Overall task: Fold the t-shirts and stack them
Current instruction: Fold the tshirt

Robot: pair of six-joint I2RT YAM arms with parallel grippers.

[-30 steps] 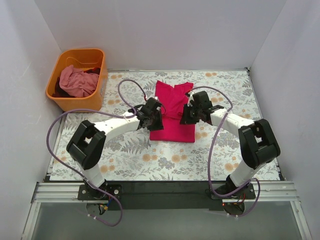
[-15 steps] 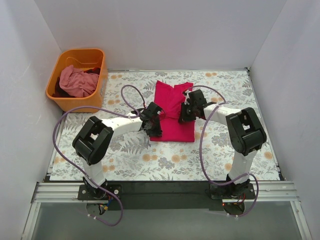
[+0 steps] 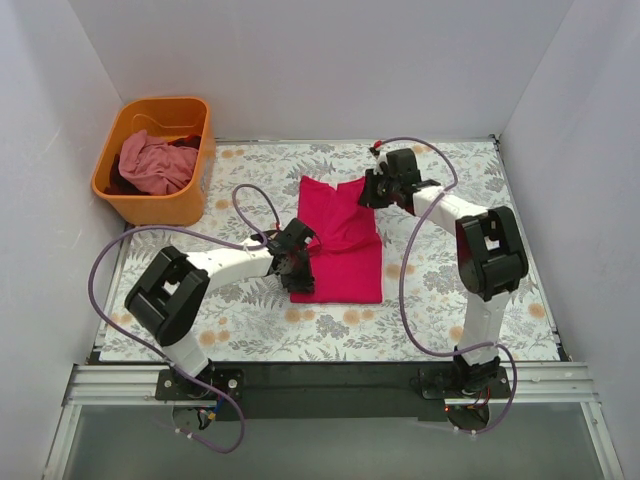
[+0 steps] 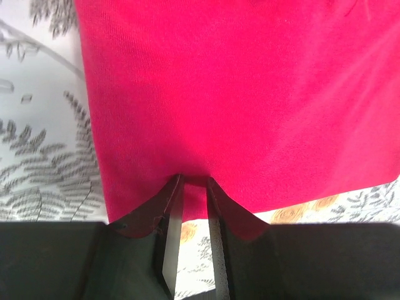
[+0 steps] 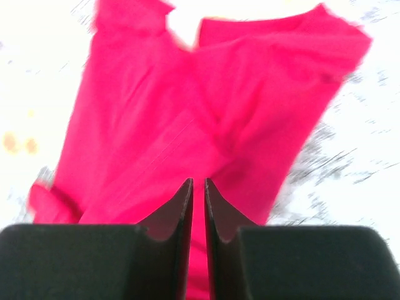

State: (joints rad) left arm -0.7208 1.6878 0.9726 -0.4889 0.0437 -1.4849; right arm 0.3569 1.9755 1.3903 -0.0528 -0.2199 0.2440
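Note:
The crimson-pink t-shirt point(image 3: 340, 240) lies folded lengthwise on the floral table, its neck end far and its hem near. My left gripper point(image 3: 298, 265) is at the shirt's near left hem. In the left wrist view its narrow jaws point(image 4: 194, 181) are part open at the hem edge of the shirt point(image 4: 237, 94). My right gripper point(image 3: 372, 190) is over the shirt's far right corner. In the blurred right wrist view it point(image 5: 198, 181) is shut above the shirt point(image 5: 206, 112), holding nothing. The paler dusty pink t-shirt point(image 3: 150, 165) lies crumpled in the basket. The neck label does not show.
The orange plastic basket point(image 3: 160, 208) stands at the far left corner and also holds a dark garment point(image 3: 120, 186). White walls close in the table on the left, back and right. Purple cables loop from both arms above the cloth.
My left gripper has pulled back toward the near edge and the crimson shirt has slid nearer with it. My right gripper has moved from the shirt's middle to its far right corner.

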